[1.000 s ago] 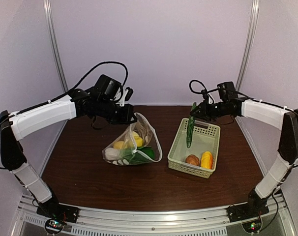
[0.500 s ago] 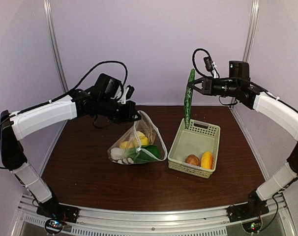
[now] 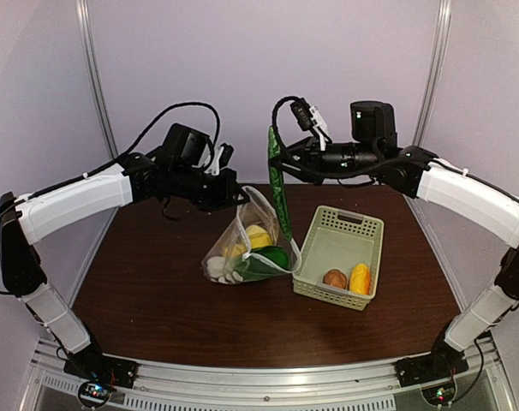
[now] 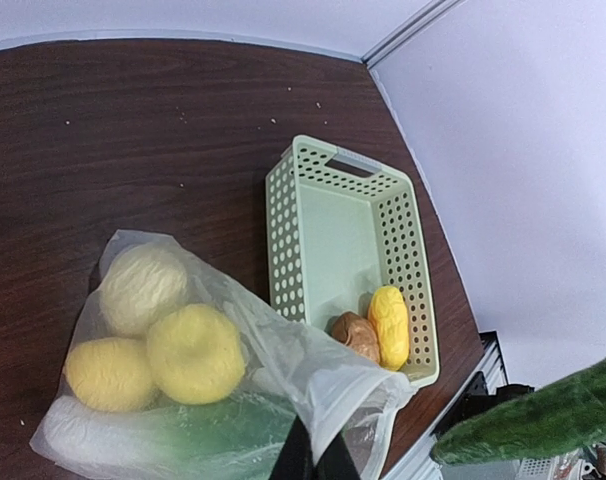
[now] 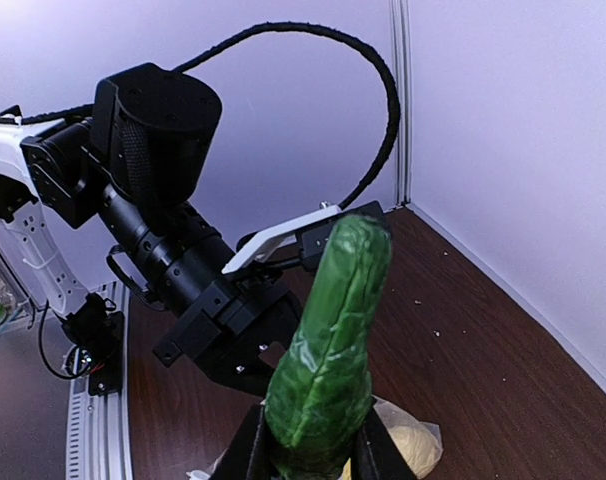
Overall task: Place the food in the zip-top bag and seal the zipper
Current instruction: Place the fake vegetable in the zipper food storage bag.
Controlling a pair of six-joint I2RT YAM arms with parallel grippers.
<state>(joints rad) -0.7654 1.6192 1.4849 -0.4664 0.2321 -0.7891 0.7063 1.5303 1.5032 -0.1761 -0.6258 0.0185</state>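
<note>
The clear zip-top bag (image 3: pixel 242 248) lies on the table left of the basket, holding yellow lemons (image 3: pixel 258 236), a pale round piece and a green rounded vegetable (image 3: pixel 268 259). My left gripper (image 3: pixel 235 199) is shut on the bag's upper rim and holds the mouth up; in the left wrist view its fingertips (image 4: pixel 313 462) pinch the plastic (image 4: pixel 313 370). My right gripper (image 3: pixel 283 160) is shut on the green cucumber (image 3: pixel 281 201), which hangs upright with its lower end over the bag's mouth. The cucumber stands in the lower middle of the right wrist view (image 5: pixel 335 330). The zipper strip is visible as a white band along the mouth.
The pale green lattice basket (image 3: pixel 328 240) stands right of the bag, touching it, with a brown round piece (image 3: pixel 334 278) and an orange-yellow piece (image 3: pixel 360 278) in its near end. The left arm's wrist (image 5: pixel 173 250) is close behind the cucumber. Walls enclose the back and sides.
My right arm has swung left, carrying the cucumber from above the basket's far end to above the bag's mouth. The bag has shifted right toward the basket.
</note>
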